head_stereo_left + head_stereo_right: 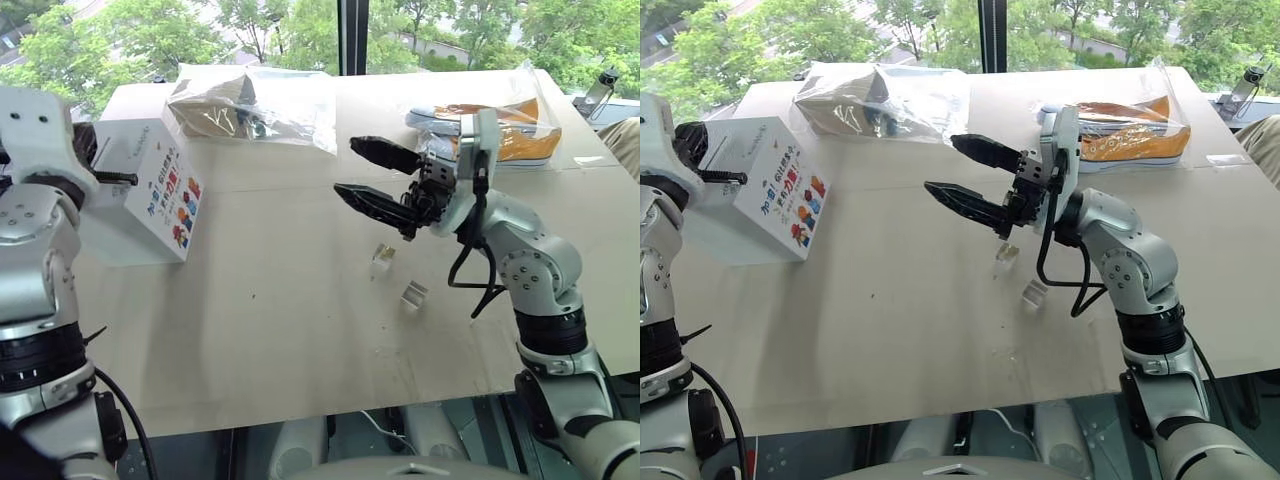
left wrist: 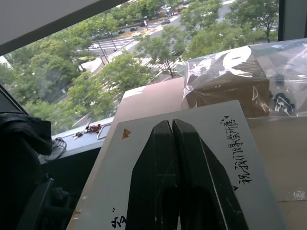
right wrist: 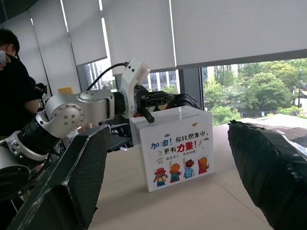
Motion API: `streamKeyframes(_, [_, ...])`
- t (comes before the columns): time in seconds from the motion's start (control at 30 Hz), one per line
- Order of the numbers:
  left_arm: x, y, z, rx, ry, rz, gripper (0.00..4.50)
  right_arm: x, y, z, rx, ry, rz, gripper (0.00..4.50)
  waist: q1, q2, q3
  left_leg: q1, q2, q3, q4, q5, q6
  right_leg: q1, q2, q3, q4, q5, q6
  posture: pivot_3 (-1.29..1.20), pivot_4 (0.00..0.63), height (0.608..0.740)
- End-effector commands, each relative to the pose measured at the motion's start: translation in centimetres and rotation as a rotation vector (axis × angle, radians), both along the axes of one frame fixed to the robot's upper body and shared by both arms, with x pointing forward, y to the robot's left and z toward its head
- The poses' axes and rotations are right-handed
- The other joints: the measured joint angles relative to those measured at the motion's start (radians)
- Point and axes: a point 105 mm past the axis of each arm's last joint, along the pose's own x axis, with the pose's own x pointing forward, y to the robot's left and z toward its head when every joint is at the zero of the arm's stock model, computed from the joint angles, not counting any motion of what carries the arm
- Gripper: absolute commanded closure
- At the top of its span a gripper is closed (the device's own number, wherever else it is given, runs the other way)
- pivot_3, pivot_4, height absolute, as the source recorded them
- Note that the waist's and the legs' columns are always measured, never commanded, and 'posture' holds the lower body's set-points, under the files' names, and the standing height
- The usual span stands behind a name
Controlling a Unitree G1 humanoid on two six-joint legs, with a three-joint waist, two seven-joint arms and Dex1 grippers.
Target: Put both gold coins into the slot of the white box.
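The white box (image 1: pixel 140 195), a cuboid with cartoon figures and red lettering on 1 side, stands at the table's (image 1: pixel 260 330) left edge. The left gripper (image 2: pixel 178 158) hovers over its top, fingers pressed together. At centre, the right gripper (image 1: pixel 372 180) hangs with fingers spread wide, empty, above 2 clear blocks (image 1: pixel 382 259).

We see the left gripper (image 2: pixel 175 163) raised at nine o'clock, its fingers pressed together. The right gripper (image 1: pixel 368 175) is lifted near centre, pointing toward nine o'clock, its two black fingers (image 1: pixel 362 203) spread wide, nothing between them.
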Motion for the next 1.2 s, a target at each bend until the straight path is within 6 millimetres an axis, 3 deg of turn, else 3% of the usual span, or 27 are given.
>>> streamKeyframes(0.03, [-0.4, 0.5, 0.6, 0.029, -0.029, 0.010, 4.50, -0.9, 0.0, 0.9, 0.022, -0.050, 0.018, 0.33, 0.000, 0.000, 0.000, 0.000, 0.000, 0.000, 0.000, 0.000, 0.000, 0.000, 0.000, 0.000, 0.000, 0.000, 0.000, 0.00, 0.150, 0.740])
streamKeyframes(0.27, [-0.1, 0.8, -1.0, 0.040, 0.018, 0.007, 4.50, -0.9, -0.1, 0.9, 0.022, -0.054, 0.009, 0.33, 0.000, 0.000, 0.000, 0.000, 0.000, 0.000, 0.000, 0.000, 0.000, 0.000, 0.000, 0.000, 0.001, 0.000, 0.000, 0.00, 0.150, 0.740])
streamKeyframes(1.03, [-1.1, 2.5, -1.8, 0.080, 0.050, 0.089, 4.50, -0.9, -0.3, 0.8, 0.012, -0.055, 0.004, 0.33, -0.018, 0.000, 0.000, 0.007, 0.000, 0.005, 0.001, -0.002, 0.004, 0.000, 0.000, 0.005, 0.009, 0.000, 0.000, 0.00, 0.150, 0.740])
streamKeyframes(1.2, [-1.4, 3.0, -1.8, -0.022, 0.016, 0.101, 4.50, -0.8, -0.2, 0.9, 0.011, -0.058, 0.009, 0.33, -0.028, 0.000, -0.001, 0.009, 0.000, 0.007, 0.001, -0.002, 0.004, 0.000, 0.000, 0.007, 0.013, 0.000, 0.000, 0.00, 0.150, 0.740])
